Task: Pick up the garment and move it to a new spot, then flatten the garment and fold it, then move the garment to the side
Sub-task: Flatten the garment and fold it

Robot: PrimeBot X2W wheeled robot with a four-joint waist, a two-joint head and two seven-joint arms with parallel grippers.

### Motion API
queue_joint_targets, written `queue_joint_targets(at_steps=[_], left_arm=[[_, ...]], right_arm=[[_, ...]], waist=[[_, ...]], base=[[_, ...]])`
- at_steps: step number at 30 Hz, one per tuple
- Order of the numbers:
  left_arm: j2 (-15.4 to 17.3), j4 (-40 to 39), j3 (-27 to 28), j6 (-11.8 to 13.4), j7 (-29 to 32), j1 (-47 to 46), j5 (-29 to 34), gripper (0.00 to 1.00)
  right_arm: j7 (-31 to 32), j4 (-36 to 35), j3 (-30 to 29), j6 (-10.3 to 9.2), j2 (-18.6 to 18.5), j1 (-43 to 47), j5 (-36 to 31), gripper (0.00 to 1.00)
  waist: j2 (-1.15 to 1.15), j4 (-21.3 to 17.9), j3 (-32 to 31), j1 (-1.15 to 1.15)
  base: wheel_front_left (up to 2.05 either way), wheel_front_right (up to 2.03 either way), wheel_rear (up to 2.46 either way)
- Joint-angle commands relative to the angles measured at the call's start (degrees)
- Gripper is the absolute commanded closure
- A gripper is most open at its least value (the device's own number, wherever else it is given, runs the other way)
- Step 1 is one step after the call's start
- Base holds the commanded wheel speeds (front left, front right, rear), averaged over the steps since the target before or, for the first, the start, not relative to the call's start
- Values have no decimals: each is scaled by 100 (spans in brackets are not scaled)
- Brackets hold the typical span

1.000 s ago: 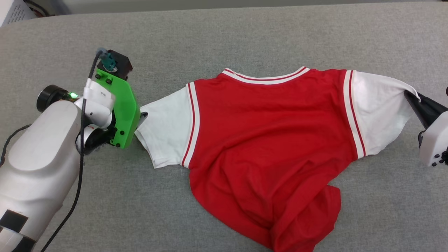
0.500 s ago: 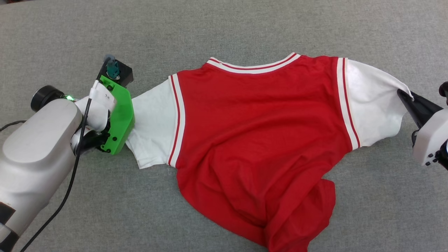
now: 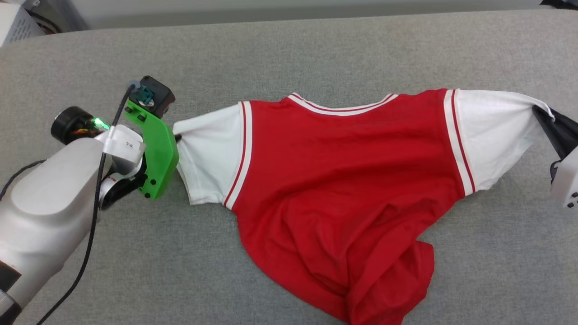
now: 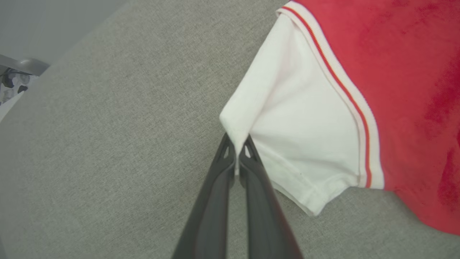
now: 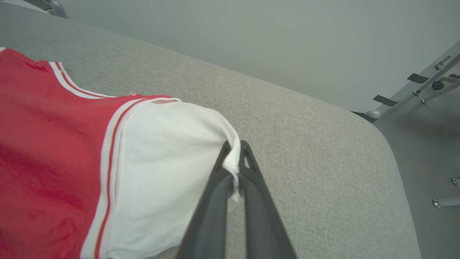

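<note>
Grey cloth desk [image 3: 316, 49] carries the garment [image 3: 343, 180], spread mid-desk, hem crumpled. Clamped on a white sleeve tip apiece, the left tool [image 4: 237, 153] and right tool [image 5: 235, 158] suggest flattening; next, a lift off the desk by both sleeves.

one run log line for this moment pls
phase: flatten | garment: spread on grey table, hem crumpled | left gripper: shut on one white sleeve | right gripper: shut on other sleeve
</note>
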Motion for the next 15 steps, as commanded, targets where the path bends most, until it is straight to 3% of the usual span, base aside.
queue_joint_targets(at_steps=[1, 8, 15], left_arm=[[93, -70, 28, -10, -207, -191, 68, 100], [375, -533, 168, 16, -897, -470, 279, 100], [477, -1134, 551, 311, -1526, -944, 553, 100]], right_arm=[[-37, -3, -57, -4, -58, -86, -21, 100], [73, -187, -314, -4, -291, -269, -56, 100], [264, -361, -550, -4, -410, -715, -74, 100]], waist=[[0, 176, -365, 0], [0, 326, -795, 0], [0, 402, -1010, 0]], base=[[0, 0, 0], [0, 0, 0], [0, 0, 0]])
